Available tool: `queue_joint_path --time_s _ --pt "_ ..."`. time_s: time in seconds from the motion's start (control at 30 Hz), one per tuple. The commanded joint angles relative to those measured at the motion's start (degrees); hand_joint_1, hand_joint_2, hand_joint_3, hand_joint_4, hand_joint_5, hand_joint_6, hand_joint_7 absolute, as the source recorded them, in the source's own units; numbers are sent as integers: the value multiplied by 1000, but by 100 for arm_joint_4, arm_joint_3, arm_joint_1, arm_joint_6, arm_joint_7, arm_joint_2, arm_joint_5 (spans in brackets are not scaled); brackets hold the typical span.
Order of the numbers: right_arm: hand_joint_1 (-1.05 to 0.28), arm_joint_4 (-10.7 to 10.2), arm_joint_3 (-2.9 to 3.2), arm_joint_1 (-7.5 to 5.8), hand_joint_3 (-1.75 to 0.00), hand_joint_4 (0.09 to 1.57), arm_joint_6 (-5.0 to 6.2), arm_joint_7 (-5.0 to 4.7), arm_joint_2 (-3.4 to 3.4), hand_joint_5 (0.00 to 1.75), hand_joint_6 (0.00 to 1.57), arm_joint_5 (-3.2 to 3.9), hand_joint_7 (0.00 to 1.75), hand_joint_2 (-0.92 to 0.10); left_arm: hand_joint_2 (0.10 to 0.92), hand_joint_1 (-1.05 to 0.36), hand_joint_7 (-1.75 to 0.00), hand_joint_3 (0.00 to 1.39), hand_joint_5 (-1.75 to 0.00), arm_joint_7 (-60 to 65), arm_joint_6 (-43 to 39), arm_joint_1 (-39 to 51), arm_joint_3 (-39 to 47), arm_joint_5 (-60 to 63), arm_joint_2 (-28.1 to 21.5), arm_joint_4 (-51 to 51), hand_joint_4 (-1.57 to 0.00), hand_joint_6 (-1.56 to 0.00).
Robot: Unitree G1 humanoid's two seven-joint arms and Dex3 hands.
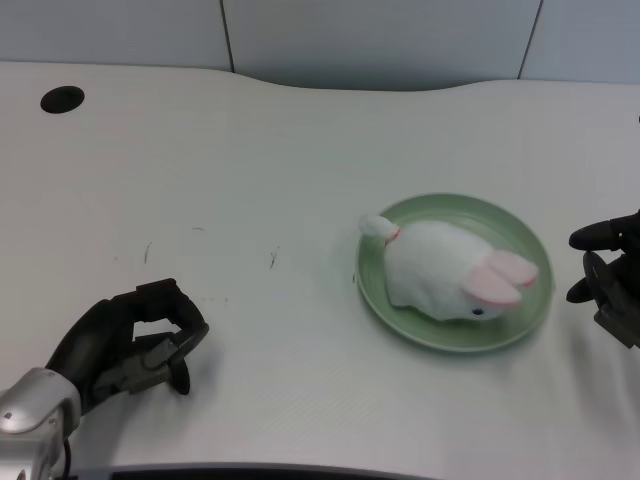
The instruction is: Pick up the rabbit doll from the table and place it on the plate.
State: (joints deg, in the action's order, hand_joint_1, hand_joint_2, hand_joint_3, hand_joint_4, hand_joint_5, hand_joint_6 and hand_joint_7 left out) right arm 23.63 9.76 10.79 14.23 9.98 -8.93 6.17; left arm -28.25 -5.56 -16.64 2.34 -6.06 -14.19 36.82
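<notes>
From the head camera, my black left hand (135, 345) sits low at the table's near left edge, fingers curled in on nothing, well apart from the white plush rabbit doll (445, 270), which lies lengthwise on the round pale green plate (520, 235) to my right, pink ears pointing right.

You will find no readable text, label, brand, number or sign anywhere in this view, neither on the rabbit doll (448, 271), the plate (520, 232), nor the table (300, 150).
</notes>
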Motion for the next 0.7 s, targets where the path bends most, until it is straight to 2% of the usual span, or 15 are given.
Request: queue_joint_path --time_s 0.03,0.17,0.23,0.37,0.4,0.43,0.5,0.7 --pt "-244 148 11 99 -586 372 -37 65 -186 1651 317 -34 1340 -921 921 -518 -1746 472 -1746 -160 -77 -109 123 -140 -46 249 -751 -491" --pt "-250 288 12 157 -572 372 31 104 -228 1645 326 -22 1335 -921 921 -520 -1746 472 -1746 -59 -41 -165 162 -147 -17 300 -759 -502" --pt "-251 401 21 192 -569 379 109 138 -255 1649 331 -14 1331 -921 921 -531 -1746 472 -1746 -29 -139 -208 140 -95 -15 408 -757 -504" --pt "-233 641 -7 245 -554 414 449 109 -333 1618 365 -161 1295 -921 921 -529 -1746 479 -1746 -157 -274 -295 153 -144 -16 638 -749 -498" --pt "-231 735 29 278 -553 418 507 158 -313 1613 369 -91 1289 -921 921 -528 -1746 480 -1746 -105 -230 -290 156 -146 -1 618 -747 -496" --pt "-223 791 48 299 -541 453 537 184 -302 1604 388 -52 1260 -921 921 -524 -1746 470 -1746 -66 -193 -284 159 -149 12 596 -737 -488" --pt "-222 865 54 331 -534 471 581 207 -300 1593 400 -26 1235 -921 921 -520 -1746 467 -1746 -2 -135 -274 174 -164 37 550 -731 -481" --pt "-237 972 31 379 -515 483 633 187 -326 1591 413 -74 1205 -921 921 -536 -1746 465 -1746 -27 -211 -318 227 -177 28 675 -726 -474"
